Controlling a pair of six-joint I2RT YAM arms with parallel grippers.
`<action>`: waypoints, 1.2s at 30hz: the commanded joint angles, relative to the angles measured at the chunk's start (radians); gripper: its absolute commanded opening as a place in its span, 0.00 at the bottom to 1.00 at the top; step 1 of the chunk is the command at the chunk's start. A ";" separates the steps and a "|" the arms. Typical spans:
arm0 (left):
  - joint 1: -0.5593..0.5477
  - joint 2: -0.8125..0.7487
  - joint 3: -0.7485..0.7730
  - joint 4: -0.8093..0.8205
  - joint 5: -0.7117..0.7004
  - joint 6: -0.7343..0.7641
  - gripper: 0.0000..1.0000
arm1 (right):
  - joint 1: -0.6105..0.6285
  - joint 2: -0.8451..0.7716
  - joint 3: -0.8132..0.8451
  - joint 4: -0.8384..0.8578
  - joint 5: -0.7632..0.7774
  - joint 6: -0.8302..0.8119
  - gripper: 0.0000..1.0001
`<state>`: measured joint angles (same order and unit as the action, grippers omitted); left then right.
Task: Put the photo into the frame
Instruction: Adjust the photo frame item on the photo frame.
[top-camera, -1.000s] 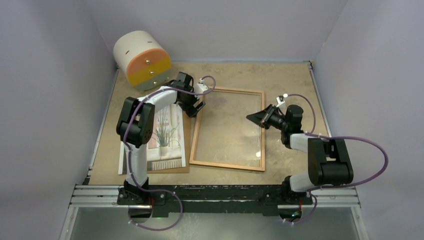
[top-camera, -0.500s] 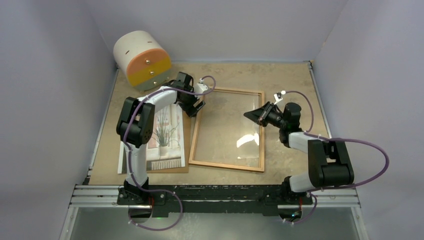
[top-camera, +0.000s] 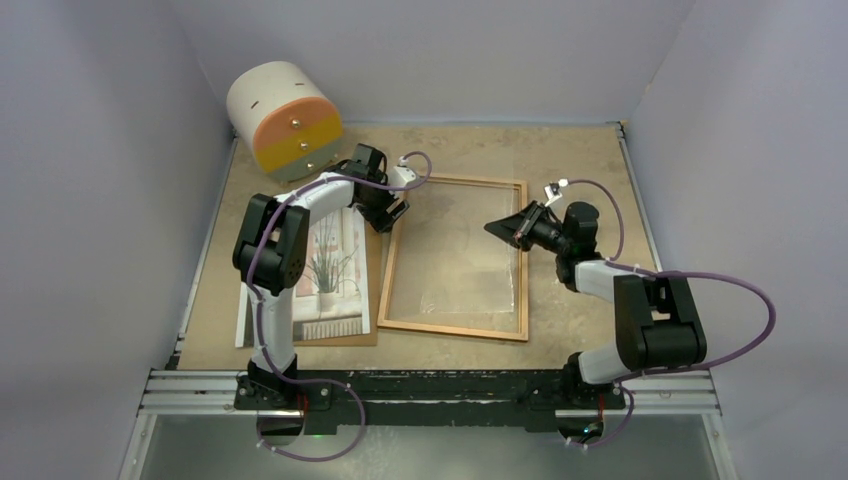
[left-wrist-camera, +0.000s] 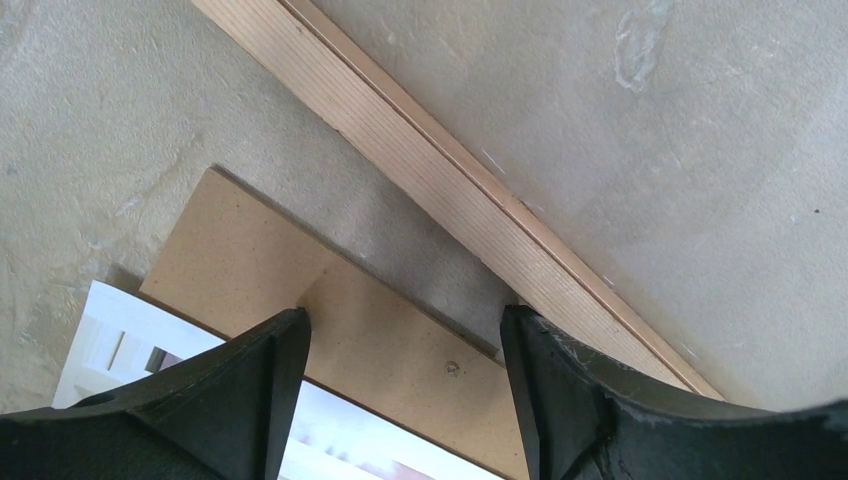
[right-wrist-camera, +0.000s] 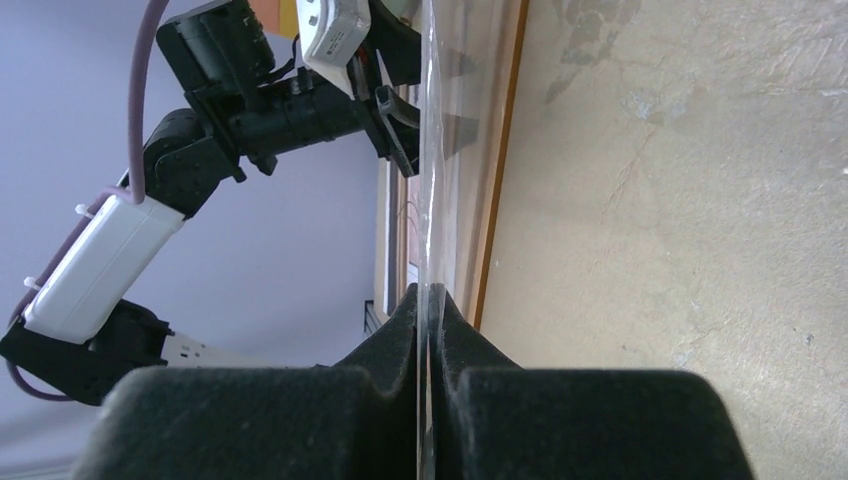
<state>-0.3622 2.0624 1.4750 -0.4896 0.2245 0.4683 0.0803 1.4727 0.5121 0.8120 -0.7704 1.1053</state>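
1. Slippage: right gripper (right-wrist-camera: 428, 300) fingers clamp only the glass pane's (top-camera: 460, 255) thin edge, above the frame (top-camera: 455, 328); it could drop.
2. Left gripper (left-wrist-camera: 403, 315) fingers apart; photo (left-wrist-camera: 110, 340) just behind them might get nudged.

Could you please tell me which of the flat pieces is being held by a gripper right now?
The clear pane: the right gripper is shut on its edge. The photo, backing board and wooden frame lie ungripped.

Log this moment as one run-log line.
left hand open beside frame | right hand shut on clear pane | photo on backing board
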 joint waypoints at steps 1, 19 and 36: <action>-0.009 0.009 -0.024 -0.037 0.065 0.010 0.72 | 0.013 0.003 0.031 -0.065 0.007 -0.015 0.00; -0.009 0.005 -0.031 -0.040 0.061 0.033 0.70 | 0.002 -0.003 0.087 -0.227 0.108 -0.123 0.00; -0.009 0.008 -0.015 -0.044 0.069 0.024 0.69 | 0.001 -0.040 0.147 -0.379 0.147 -0.233 0.00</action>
<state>-0.3603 2.0624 1.4738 -0.4900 0.2321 0.4927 0.0784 1.4498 0.6285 0.4061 -0.6189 0.8696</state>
